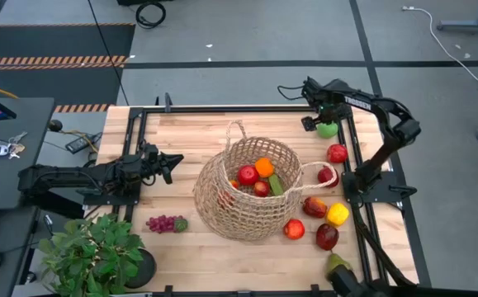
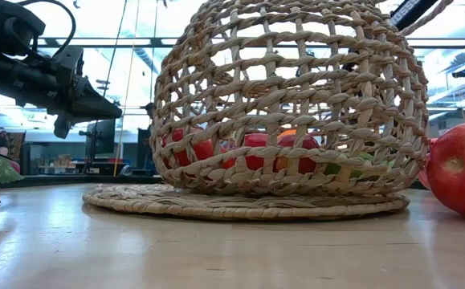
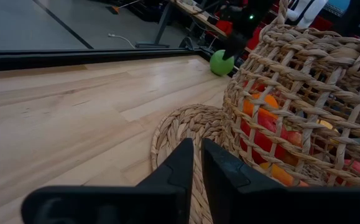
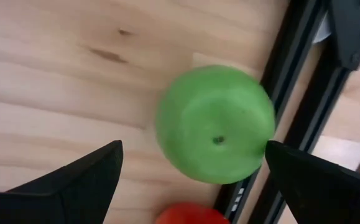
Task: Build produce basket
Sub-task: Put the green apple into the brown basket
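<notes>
The tan straw basket [image 1: 247, 200] stands on its flat woven base [image 2: 244, 202] mid-table, with red and orange produce [image 1: 257, 175] inside. More produce lies loose to its right: red apples [image 1: 337, 153], a yellow pepper [image 1: 337, 214], a pear [image 1: 338, 264]. Purple grapes [image 1: 164, 223] lie to its left. A green apple [image 4: 214, 124] rests on the table at the far right. My right gripper [image 4: 193, 144] hangs open just above it, pointing down, one finger on either side, apart from it. My left gripper [image 3: 195, 163] is shut, level, left of the basket [image 3: 304, 93].
A potted green plant [image 1: 90, 256] stands at the near left corner. A black metal frame [image 1: 362, 177] runs along the table's edges, close beside the green apple [image 1: 328, 129]. Bare wood [image 1: 172, 132] lies far and left of the basket.
</notes>
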### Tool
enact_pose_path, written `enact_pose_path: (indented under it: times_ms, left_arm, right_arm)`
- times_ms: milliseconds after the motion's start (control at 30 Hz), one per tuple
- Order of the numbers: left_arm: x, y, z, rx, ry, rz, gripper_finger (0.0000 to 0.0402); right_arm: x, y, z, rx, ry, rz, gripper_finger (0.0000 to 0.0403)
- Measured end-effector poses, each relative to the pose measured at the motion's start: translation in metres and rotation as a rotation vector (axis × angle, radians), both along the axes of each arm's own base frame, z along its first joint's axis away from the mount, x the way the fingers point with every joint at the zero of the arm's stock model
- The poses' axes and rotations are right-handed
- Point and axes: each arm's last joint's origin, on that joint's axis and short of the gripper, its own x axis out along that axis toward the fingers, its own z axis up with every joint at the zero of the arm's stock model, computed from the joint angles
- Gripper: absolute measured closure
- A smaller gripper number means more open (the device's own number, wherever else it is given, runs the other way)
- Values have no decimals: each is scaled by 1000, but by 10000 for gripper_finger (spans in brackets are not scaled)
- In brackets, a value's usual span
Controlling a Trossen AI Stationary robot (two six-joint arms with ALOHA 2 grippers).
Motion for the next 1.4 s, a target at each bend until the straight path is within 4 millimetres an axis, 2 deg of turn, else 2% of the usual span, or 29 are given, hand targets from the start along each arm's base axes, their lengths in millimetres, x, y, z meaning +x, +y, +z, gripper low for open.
enact_pose_path:
  times_ms: [133, 267, 400, 500, 800, 1400]
  left_arm:
    - [0, 0, 0, 0, -1, 0, 369]
    - [0, 0, 0, 0, 0, 0, 367]
    - [0, 0, 0, 0, 0, 0, 362]
    - [0, 0, 0, 0, 0, 0, 361]
    - [0, 0, 0, 0, 0, 0, 369]
    - [0, 0, 0, 0, 0, 0, 369]
  right_arm:
    - [3, -3, -12, 40, 34, 5, 4]
    - [8, -2, -15, 44, 38, 21, 4]
    - [15, -3, -16, 39, -33, 38, 4]
    - [22, -2, -16, 75, -151, 74, 4]
    - [45, 15, -16, 112, -195, 183, 4]
    - [46, 23, -30, 120, -212, 217, 2]
